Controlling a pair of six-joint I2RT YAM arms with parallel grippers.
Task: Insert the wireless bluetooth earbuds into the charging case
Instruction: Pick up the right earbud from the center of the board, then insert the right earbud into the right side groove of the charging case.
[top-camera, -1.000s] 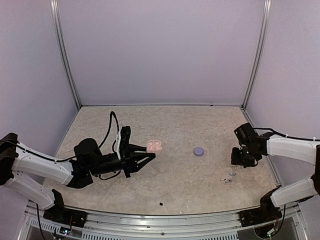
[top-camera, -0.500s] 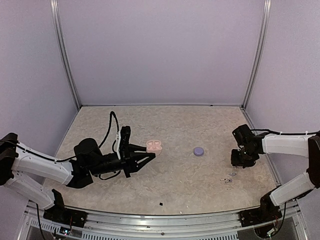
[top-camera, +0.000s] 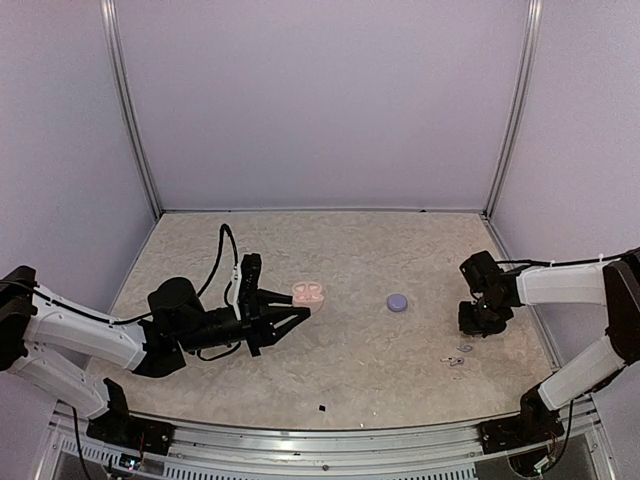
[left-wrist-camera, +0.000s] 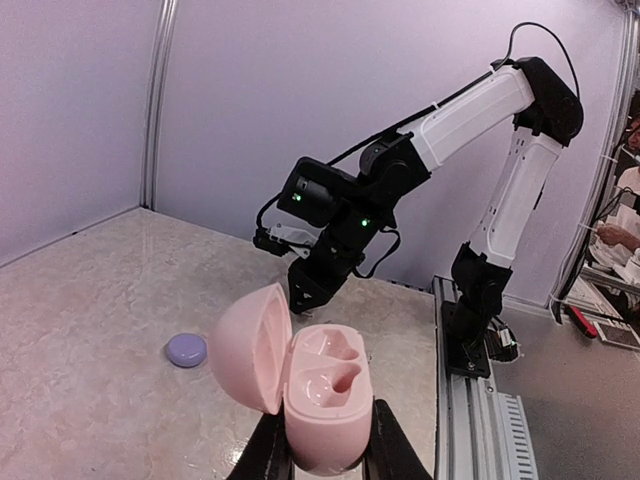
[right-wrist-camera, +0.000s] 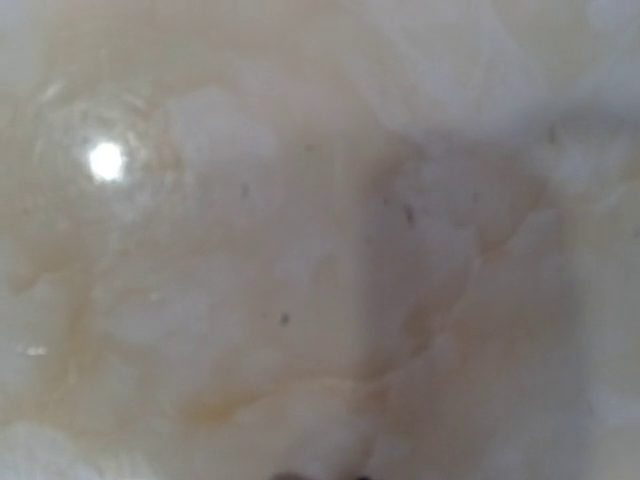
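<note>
My left gripper (top-camera: 300, 308) is shut on the base of an open pink charging case (top-camera: 311, 292) and holds it above the table left of centre. In the left wrist view the case (left-wrist-camera: 325, 385) sits between my fingers (left-wrist-camera: 272, 450), lid swung left, both sockets empty. Tiny pale earbuds (top-camera: 460, 353) lie on the table at the right. My right gripper (top-camera: 473, 326) points down just behind them, low over the table; its jaws do not show clearly. The right wrist view shows only blurred marbled table, with dark fingertips (right-wrist-camera: 285, 476) at the bottom edge.
A closed lilac pebble-like case (top-camera: 398, 301) lies right of centre on the table and also shows in the left wrist view (left-wrist-camera: 186, 349). A small dark speck (top-camera: 322, 408) lies near the front edge. Purple walls and metal posts (top-camera: 510, 110) enclose the table.
My right gripper has shifted slightly left and lower toward the table near the earbuds. My left arm and the pink case have not moved.
</note>
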